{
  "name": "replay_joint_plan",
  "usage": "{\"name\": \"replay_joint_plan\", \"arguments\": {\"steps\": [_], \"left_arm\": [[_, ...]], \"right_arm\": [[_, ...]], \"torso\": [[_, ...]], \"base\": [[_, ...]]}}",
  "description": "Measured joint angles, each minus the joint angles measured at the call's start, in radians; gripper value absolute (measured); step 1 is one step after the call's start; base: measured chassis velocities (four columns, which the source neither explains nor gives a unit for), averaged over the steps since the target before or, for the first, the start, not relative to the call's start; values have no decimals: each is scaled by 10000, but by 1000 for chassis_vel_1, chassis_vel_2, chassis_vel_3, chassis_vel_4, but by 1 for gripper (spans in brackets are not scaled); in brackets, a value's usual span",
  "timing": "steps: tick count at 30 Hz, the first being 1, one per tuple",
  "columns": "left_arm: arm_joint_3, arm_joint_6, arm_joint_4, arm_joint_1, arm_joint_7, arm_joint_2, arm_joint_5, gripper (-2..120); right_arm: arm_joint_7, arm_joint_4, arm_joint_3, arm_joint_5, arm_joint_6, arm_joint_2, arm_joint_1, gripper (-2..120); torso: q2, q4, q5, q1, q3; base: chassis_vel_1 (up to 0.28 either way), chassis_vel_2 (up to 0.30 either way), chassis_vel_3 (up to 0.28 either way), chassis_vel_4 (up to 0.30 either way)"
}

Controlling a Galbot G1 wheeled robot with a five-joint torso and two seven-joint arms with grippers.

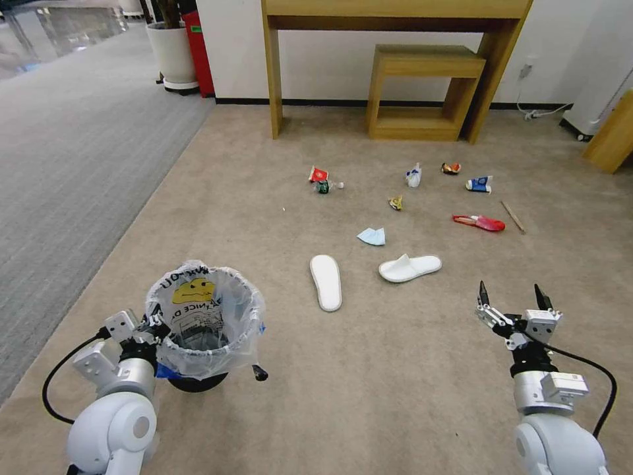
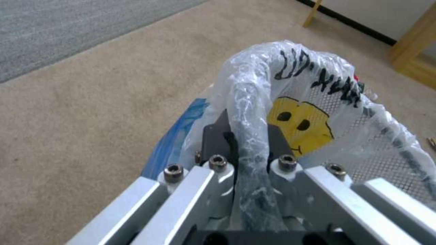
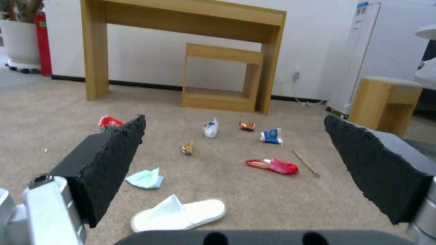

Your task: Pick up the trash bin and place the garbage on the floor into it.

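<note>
The trash bin (image 1: 204, 323), small and round with a clear printed bag and a yellow face (image 2: 299, 126), sits low at my left. My left gripper (image 1: 155, 326) (image 2: 247, 132) is shut on its bag-covered near rim. My right gripper (image 1: 514, 297) (image 3: 234, 119) hangs open above the floor (image 1: 395, 369), short of two white slippers (image 1: 326, 282) (image 1: 409, 267) (image 3: 182, 212). Farther off lies more garbage: pale blue tissue (image 1: 372, 236) (image 3: 145, 178), red cup (image 1: 318, 174), small bottle (image 1: 324, 187), carton (image 1: 479, 185) (image 3: 271, 135), red packet (image 1: 479, 222) (image 3: 272, 165), wooden stick (image 1: 513, 216) (image 3: 305, 162), wrappers (image 1: 413, 175).
A tall wooden table (image 1: 395, 13) and a low wooden shelf (image 1: 422, 92) stand against the far wall. Grey striped carpet (image 1: 66, 165) runs along the left, with a white planter (image 1: 173, 56) at its far end. A wooden block (image 1: 610, 138) and a white appliance (image 3: 363, 51) stand at the right.
</note>
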Motion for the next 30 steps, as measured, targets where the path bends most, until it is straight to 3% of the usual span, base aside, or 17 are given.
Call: {"name": "replay_joint_plan", "arguments": {"steps": [30], "left_arm": [[-17,-63,18,22,32,-41,166,3]], "right_arm": [[-32,-92,-97,-18,-63,-63,56,100]], "torso": [[1,0,0,0,0]], "base": [[-100,99,98,-102]]}}
